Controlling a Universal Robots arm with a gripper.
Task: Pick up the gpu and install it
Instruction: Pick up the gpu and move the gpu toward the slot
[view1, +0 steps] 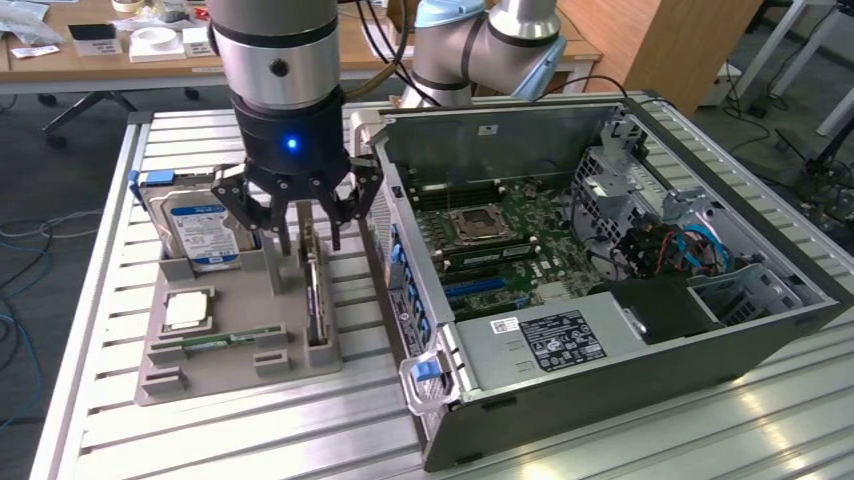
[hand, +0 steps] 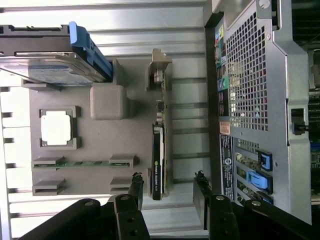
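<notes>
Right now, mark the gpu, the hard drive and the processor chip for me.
gpu (hand: 158, 160), wrist view, dark edge of the upright card.
hard drive (view1: 200, 238), exterior view, blue-white label.
processor chip (view1: 184, 308), exterior view, middle of its silver lid.

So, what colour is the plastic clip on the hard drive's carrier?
Blue. The clip shows best in the wrist view.

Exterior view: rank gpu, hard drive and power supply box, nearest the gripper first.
1. Dark flat gpu card, on edge below the open gripper.
2. Silver hard drive with blue-white label, exterior view's left.
3. Labelled metal power supply box inside the computer case, exterior view's right.
</notes>
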